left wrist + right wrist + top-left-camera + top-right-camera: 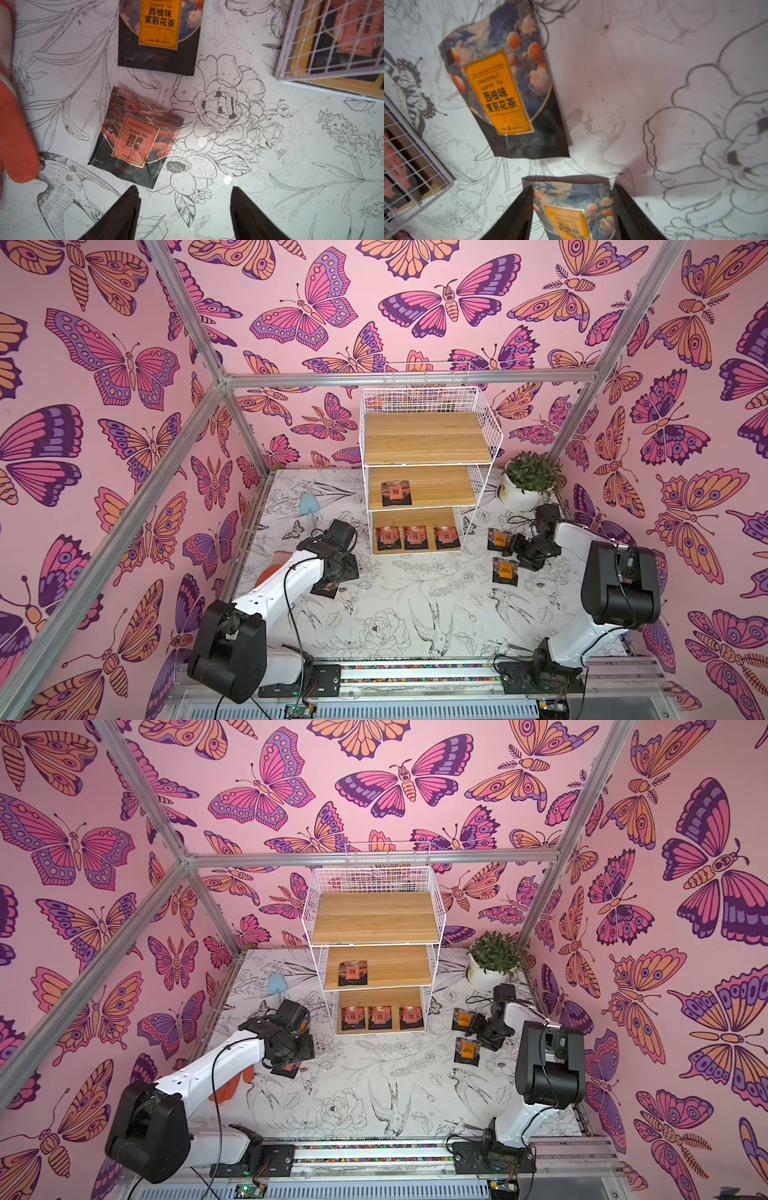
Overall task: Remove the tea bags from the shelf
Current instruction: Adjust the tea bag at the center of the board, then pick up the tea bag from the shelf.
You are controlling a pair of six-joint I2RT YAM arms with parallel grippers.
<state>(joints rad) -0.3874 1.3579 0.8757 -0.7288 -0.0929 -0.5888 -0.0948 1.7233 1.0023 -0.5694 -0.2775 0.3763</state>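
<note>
The left gripper [184, 188] hovers over the printed counter [415, 605] with its jaws spread and empty. It is just beside a black-tea sachet [135, 141] and a jasmine sachet [158, 35] lying flat. Four tea bags sit on the shelf [432, 435]: one [397, 492] on the middle board and three [415, 537] in a row on the bottom board. They look thin, light and crinkly, made of glossy film with stiffer sealed borders, and they lie flush on smooth wood. A pinch at a front edge or corner probably suits them best, since a flat face would likely slip. The right gripper [573, 185] has its jaws apart, straddling an orange-label sachet [571, 209] that seems to rest loose on the counter. A second orange-label one [506, 93] lies near it.
</note>
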